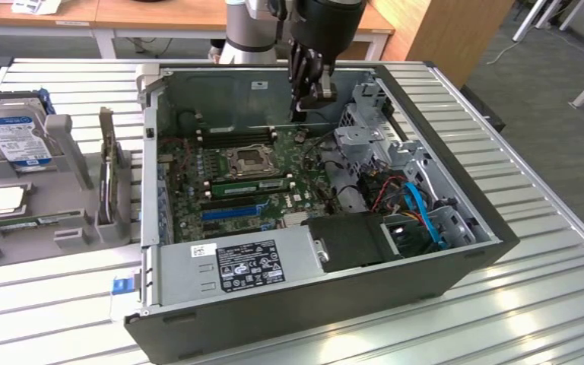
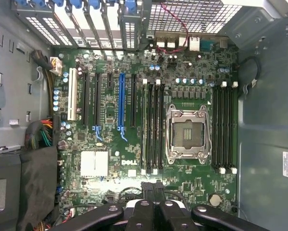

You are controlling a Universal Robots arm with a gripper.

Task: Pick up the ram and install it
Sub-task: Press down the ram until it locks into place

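Note:
The ram (image 1: 30,222), a slim green stick with a small white label, lies flat in the front of the grey holder (image 1: 74,236) at the exterior view's left, outside the computer case. My gripper (image 1: 304,112) hangs over the far part of the open case (image 1: 333,304), well away from the ram. In the wrist view the gripper (image 2: 153,188) points down at the green motherboard (image 2: 110,144), its fingers pressed together with nothing visible between them. Black memory slots (image 2: 153,127) run on both sides of the open processor socket (image 2: 188,134).
The holder also carries a blue-labelled hard drive (image 1: 13,137), a square silver chip (image 1: 4,199) and an upright card (image 1: 109,171). Inside the case are a power supply (image 1: 246,266), drive cages (image 1: 373,141) and blue and red cables (image 1: 414,209). The slatted metal table (image 1: 535,251) surrounds the case.

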